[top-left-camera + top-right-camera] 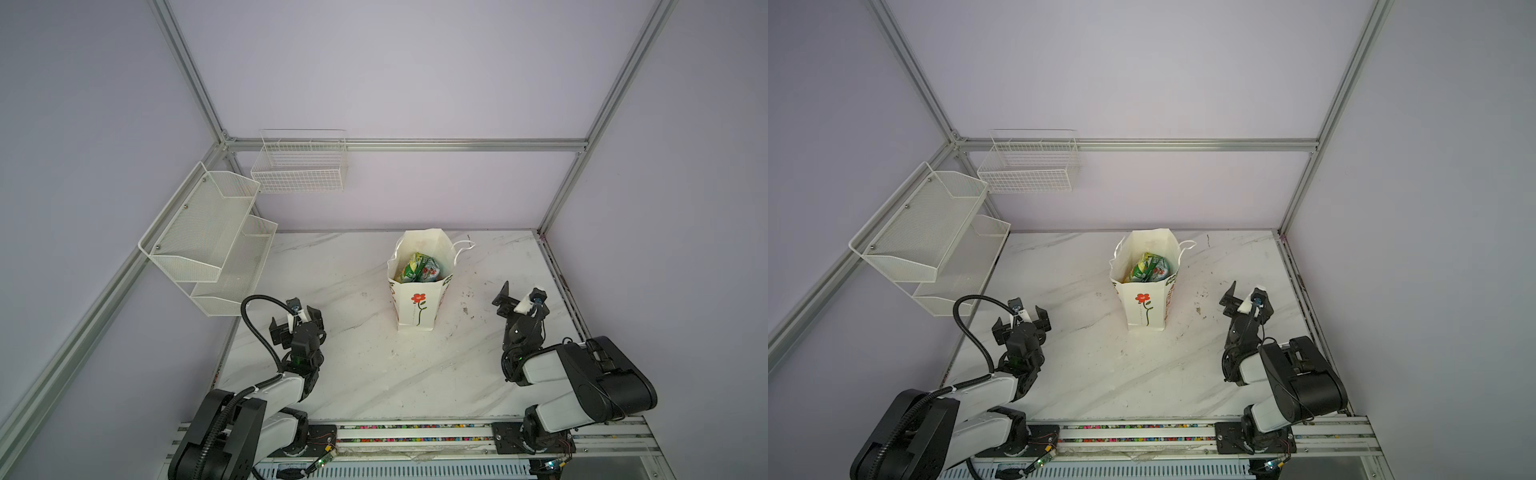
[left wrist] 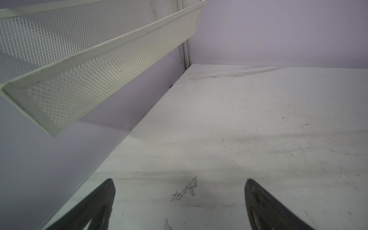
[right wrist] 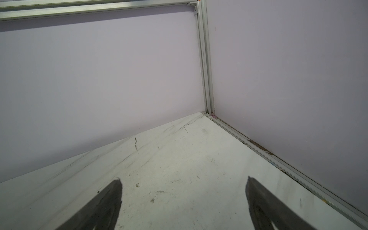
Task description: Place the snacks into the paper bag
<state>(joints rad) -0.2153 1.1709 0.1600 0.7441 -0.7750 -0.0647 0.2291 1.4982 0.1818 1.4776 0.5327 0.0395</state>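
Paper bag: the white paper gift bag [image 1: 409, 311] with a red flower on its front stands upright, mouth open, mid-table toward the far edge.
Snacks: glossy green-yellow and teal-red candy packets [image 1: 420, 268] lie inside the bag, below its rim; no other packet shows on the white marble-patterned table [image 1: 353, 374].
Left gripper [image 1: 297, 322]: near the left edge, jaws spread wide, holding nothing.
Right gripper [image 1: 521, 297]: near the right edge, jaws spread wide and empty, well apart from the bag.
Progress: judged complete, as far as the views show.
Handling, snacks: probably light, crinkly and slippery; pinch a flat sealed edge, not the puffed middle.
Handling, bag: thin, light paper, likely easy to tip or crumple; steady it by the rim or cord handle [image 1: 463, 249].
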